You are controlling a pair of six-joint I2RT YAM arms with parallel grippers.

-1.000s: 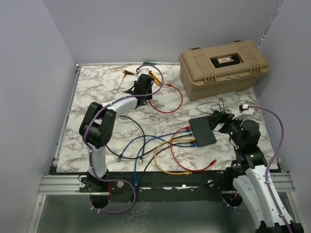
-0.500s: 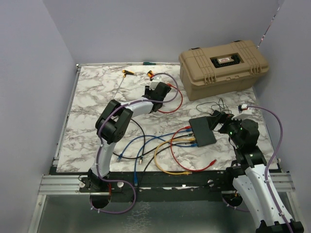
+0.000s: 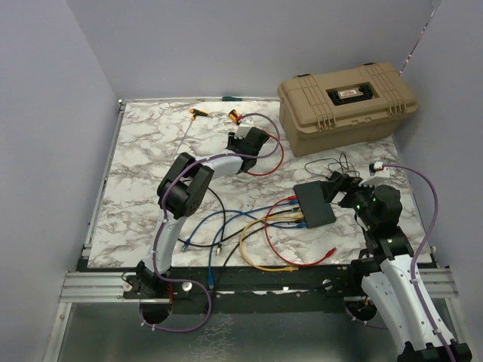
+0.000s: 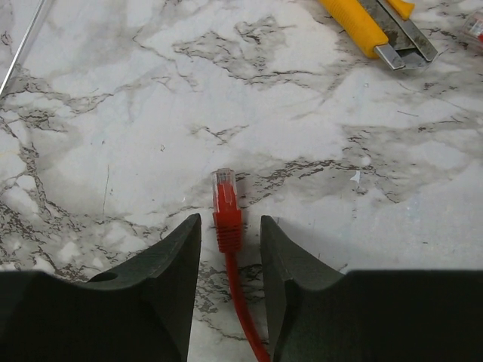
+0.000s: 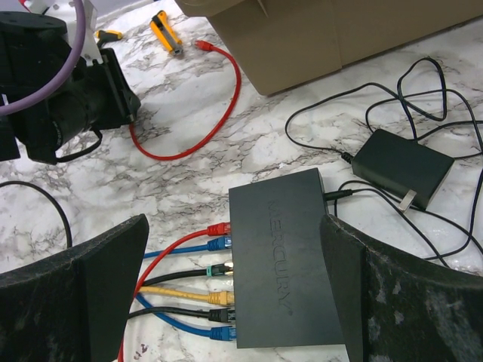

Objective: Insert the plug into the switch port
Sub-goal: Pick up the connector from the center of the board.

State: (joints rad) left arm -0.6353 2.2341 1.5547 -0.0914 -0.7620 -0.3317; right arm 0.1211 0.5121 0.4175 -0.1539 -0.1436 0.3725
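Lying flat on the veined white marble surface (image 4: 302, 121), the red plug (image 4: 226, 202) with its clear tip sits between the dark wedge fingers of the left end effector (image 4: 229, 222), which are apart and not pinching it. The matte dark-grey rectangular switch (image 5: 283, 271) lies well apart, coloured cables in its edge ports. The right end effector (image 5: 234, 226) is spread wide above it.
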